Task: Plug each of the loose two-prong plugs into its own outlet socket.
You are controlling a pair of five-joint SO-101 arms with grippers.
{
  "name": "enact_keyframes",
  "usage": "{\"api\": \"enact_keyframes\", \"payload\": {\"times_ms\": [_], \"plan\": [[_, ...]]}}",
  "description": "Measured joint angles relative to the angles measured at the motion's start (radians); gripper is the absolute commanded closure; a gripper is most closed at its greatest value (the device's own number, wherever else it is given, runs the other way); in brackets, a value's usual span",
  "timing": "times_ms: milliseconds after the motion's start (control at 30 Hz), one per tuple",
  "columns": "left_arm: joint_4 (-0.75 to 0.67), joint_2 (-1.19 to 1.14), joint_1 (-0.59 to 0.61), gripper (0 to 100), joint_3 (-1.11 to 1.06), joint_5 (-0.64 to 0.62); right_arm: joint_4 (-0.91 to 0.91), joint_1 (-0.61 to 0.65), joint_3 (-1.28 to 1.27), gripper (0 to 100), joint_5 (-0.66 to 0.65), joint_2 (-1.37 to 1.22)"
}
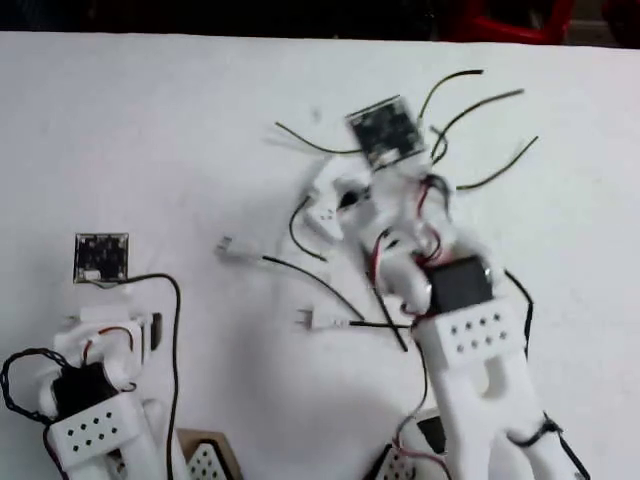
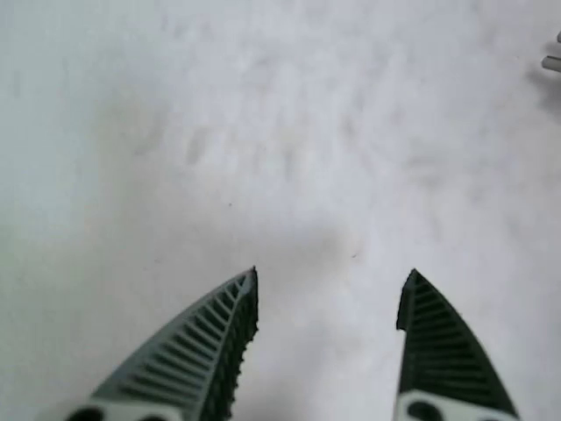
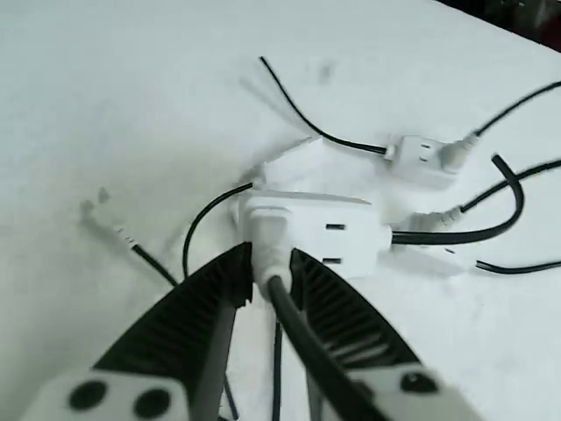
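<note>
We note right jaws closed on the white plug [image 3: 264,226], its long axis pointing into the outlet block [image 3: 340,239] it touches; left jaws wide, empty.

The setting reads as a robotics lab or maker's test bench, not a home. A plain white table [image 1: 150,130] carries two white plastic-shelled arms, one near left [image 1: 92,427] and one near right [image 1: 475,335]. Bare red and black wiring [image 1: 430,238] loops along their joints. Two small square boards with a black pattern sit on the arms' wrists, one at the left [image 1: 101,257] and one farther off to the right [image 1: 385,132]. Short cut-off black cords [image 1: 480,105] lie scattered about, two ending in two-prong plugs [image 1: 310,319]. Beyond the far edge the room is dark, with a red piece of furniture [image 1: 510,20].
</note>
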State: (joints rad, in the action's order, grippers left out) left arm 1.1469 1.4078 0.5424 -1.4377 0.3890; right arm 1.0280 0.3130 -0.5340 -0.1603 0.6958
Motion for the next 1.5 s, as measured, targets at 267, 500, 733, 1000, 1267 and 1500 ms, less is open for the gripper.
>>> {"api": "enact_keyframes", "payload": {"times_ms": [267,500,733,1000,1267,1500], "plan": [[0.0,0.0,0.0,74,0.0,0.0,-0.215,-0.061,0.0,98.1,-0.002,-0.247],[0.0,0.0,0.0,74,0.0,0.0,-0.422,-0.063,0.017,98.1,-0.006,-0.453],[0.0,0.0,0.0,74,0.0,0.0,-0.445,-0.124,0.219,97.5,-0.006,-0.698],[0.0,0.0,0.0,74,0.0,0.0,-0.354,-0.193,0.459,88.9,-0.006,-0.927],[0.0,0.0,0.0,74,-0.011,0.0,-0.126,-0.201,0.637,88.8,-0.006,-0.965],[0.0,0.0,0.002,74,-0.009,0.0,0.133,-0.199,0.755,88.9,-0.006,-0.964]]}}
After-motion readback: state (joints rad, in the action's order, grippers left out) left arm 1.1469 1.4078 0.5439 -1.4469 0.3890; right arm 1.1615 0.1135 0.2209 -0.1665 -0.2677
